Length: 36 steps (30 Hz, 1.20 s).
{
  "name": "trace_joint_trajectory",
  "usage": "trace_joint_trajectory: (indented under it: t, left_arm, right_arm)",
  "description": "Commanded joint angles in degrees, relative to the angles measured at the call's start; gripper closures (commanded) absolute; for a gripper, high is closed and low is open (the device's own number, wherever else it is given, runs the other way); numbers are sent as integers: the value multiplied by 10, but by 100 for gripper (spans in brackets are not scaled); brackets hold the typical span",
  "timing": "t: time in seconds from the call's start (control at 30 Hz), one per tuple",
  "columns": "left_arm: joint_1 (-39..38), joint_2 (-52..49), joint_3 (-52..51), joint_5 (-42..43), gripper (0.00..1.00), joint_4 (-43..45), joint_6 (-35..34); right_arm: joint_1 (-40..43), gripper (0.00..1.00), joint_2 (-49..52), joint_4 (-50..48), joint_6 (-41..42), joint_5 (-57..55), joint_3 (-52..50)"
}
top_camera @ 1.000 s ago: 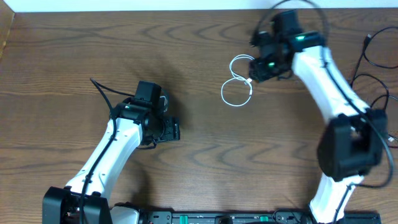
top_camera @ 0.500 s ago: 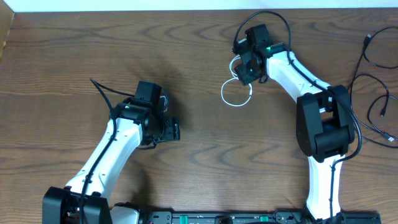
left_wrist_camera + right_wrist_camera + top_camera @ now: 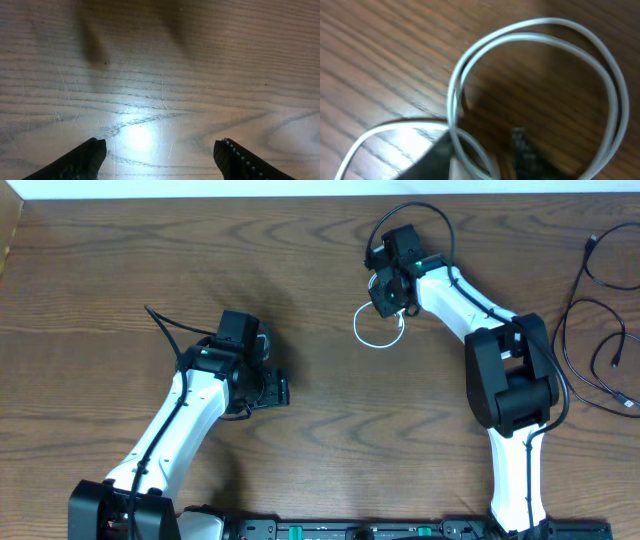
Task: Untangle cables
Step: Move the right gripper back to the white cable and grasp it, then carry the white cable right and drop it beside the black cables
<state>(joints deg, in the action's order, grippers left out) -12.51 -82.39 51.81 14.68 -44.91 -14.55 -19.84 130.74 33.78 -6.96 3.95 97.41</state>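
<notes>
A white cable (image 3: 356, 330) lies in loose loops on the wooden table, right of centre at the back. My right gripper (image 3: 386, 296) is down on the upper loop. In the right wrist view the white cable (image 3: 540, 22) curls in a double ring, and its strands run between my right gripper's (image 3: 485, 134) fingers. A gap wider than the strands still shows there, so it is open and narrow. Black cables (image 3: 567, 340) lie spread at the far right edge. My left gripper (image 3: 283, 390) hangs open over bare wood, with nothing between its fingers (image 3: 90, 155).
The table's (image 3: 120, 260) wood surface stretches left and forward of the white loops. A light wall edge runs along the back. The right arm's own thick black cable arcs above its wrist.
My right arm has swung left and down onto the white cable's upper loop, and its jaws have narrowed. The lower loop has shifted slightly left. The left arm has not moved.
</notes>
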Motion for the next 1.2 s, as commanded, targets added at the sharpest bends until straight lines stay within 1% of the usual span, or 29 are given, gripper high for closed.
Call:
trace_joint_trajectory:
  t: [0.0,0.1,0.13,0.27,0.4,0.53,0.67,0.8,0.97,1.17]
  left_arm:
    - [-2,0,-4,-4,26,-2,10]
    - [-2,0,-4,-4,25,-2,10]
    - [-2,0,-4,-4,26,-2,10]
    - [-2,0,-4,-4,25,-2,10]
    - [-2,0,-4,-4,26,2,10]
    - [-2,0,-4,-4,26,2,10]
    - [-2,0,-4,-4,26,0,10]
    - [-2,0,-4,-3,25,-4,9]
    - [-2,0,-4,-3,26,-4,9]
    - [-2,0,-4,-3,26,-4,9]
  right_arm:
    - [-2,81,28,12,37,1,-5]
    - [-2,97,27,26,37,3,-4]
    - [-2,99,27,34,37,3,-4]
    - [-2,99,15,69,38,3,-1]
    - [0,99,-29,116,37,12,20]
    - [8,99,-113,170,45,5,57]
    - [27,99,-198,171,70,-40,61]
    - [63,99,-266,184,75,-106,61]
    - [146,99,-316,194,104,-198,61]
    - [277,99,-328,194,113,-220,60]
